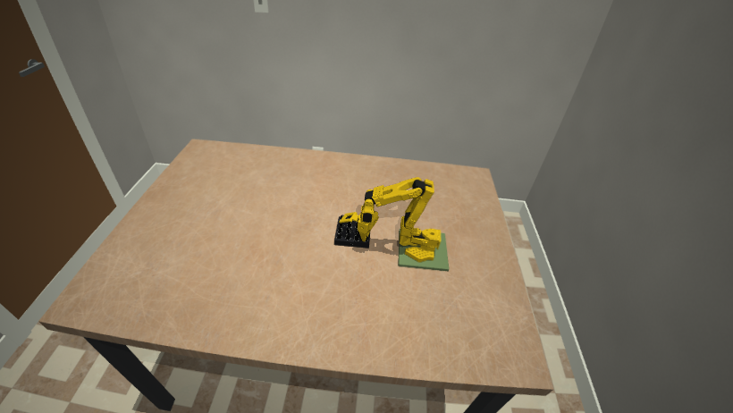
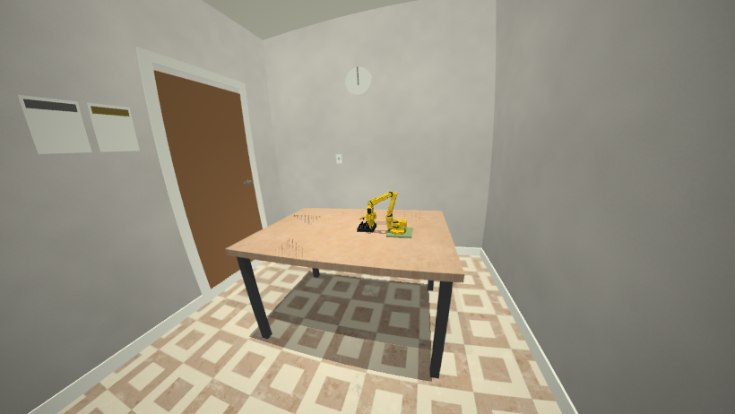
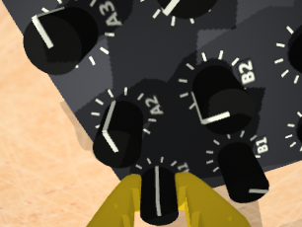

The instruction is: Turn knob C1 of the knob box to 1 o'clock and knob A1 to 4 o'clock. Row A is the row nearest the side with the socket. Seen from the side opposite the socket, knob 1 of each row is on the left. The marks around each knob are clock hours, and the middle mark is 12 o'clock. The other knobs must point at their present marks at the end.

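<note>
The black knob box [image 1: 351, 244] [image 2: 367, 230] lies on the table in front of the arm. My gripper [image 3: 159, 188] [image 1: 363, 238] [image 2: 371, 227] is shut on knob A1 [image 3: 159, 204], with one yellow finger on each side. A1's white line runs straight up the wrist view, between the fingers; its A1 label is partly hidden, and the exact hour is hard to read. What seems to be knob C1 [image 3: 299, 132] is cut off at the right edge of the wrist view, with its pointer out of sight.
Knob B1 [image 3: 243, 173] stands just right of the right finger, and knob A2 [image 3: 118, 135] just beyond the left one. Knob B2 [image 3: 224, 104] and knob A3 [image 3: 59, 44] stand farther up. The arm's base stands on a green plate [image 1: 442, 262] [image 2: 406, 235].
</note>
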Robot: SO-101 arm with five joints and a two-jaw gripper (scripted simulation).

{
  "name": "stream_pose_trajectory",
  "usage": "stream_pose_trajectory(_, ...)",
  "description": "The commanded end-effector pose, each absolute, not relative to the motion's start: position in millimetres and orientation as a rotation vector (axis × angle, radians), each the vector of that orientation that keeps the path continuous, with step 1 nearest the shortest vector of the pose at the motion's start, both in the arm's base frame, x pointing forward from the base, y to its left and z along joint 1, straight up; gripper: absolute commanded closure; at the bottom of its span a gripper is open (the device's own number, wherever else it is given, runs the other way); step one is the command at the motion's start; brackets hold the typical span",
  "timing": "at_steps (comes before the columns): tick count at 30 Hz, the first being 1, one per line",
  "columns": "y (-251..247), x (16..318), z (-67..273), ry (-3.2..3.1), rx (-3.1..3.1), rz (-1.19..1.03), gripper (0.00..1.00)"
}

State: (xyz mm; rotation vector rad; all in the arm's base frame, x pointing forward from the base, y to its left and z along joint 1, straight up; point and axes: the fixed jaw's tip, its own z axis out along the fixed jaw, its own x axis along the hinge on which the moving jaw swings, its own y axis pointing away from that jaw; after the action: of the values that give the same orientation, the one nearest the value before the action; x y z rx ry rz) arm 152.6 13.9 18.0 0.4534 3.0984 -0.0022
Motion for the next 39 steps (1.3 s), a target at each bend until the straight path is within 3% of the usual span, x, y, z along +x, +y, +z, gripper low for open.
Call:
stream_pose_trajectory(1, 12.6, 150.4, 17.3, 3.088, 0.579, 0.000, 0.99)
stream_pose_trajectory(39, 12.2, 151.1, 17.3, 3.040, 0.793, 0.000, 0.99)
